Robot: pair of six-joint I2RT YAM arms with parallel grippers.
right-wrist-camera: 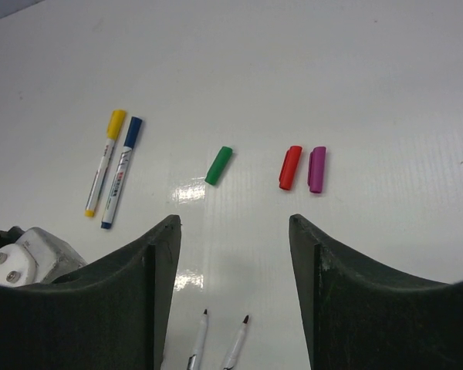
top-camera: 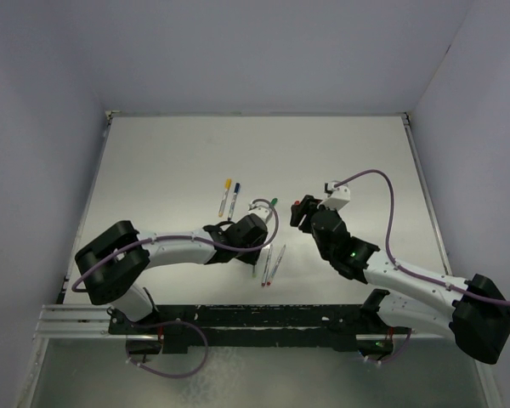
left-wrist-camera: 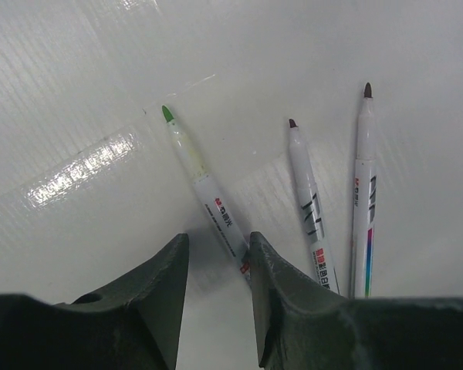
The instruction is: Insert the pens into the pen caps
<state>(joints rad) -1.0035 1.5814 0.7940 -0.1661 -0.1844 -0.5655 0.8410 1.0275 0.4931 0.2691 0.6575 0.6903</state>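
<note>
**Top external view**
- Table [top-camera: 170, 161]: you have every item on its white surface.
- Yellow-capped pen [top-camera: 224, 197] and blue-capped pen [top-camera: 235, 197]: side by side, left of centre, both already closed.
- Left gripper [top-camera: 263, 207]: at table centre, with the green-tipped pen [top-camera: 273, 202] jutting from it.
- Pair of loose pens [top-camera: 267, 262]: nearly parallel, just on the near side of the left gripper.
- Right gripper [top-camera: 299, 211]: just right of the left gripper, apart from it.

**Left wrist view**
- Left gripper [left-wrist-camera: 217, 237]: your fingers stand narrowly apart, the gap wider than a pen.
- Green-tipped pen [left-wrist-camera: 204, 185]: uncapped, its barrel running into that gap and lying against the right-hand finger in this view. It is not lifted.
- Pair of loose pens [left-wrist-camera: 305, 193]: bare dark tips, flat on the table to the right.

**Right wrist view**
- Right gripper [right-wrist-camera: 233, 220]: spread wide, nothing between the fingers.
- Green cap [right-wrist-camera: 219, 166]: alone, ahead of the gap.
- Red cap [right-wrist-camera: 290, 167] and purple cap [right-wrist-camera: 317, 169]: just beside each other, right of the green cap.
- Yellow-capped pen [right-wrist-camera: 104, 163] and blue-capped pen [right-wrist-camera: 121, 173]: at the left.
</note>
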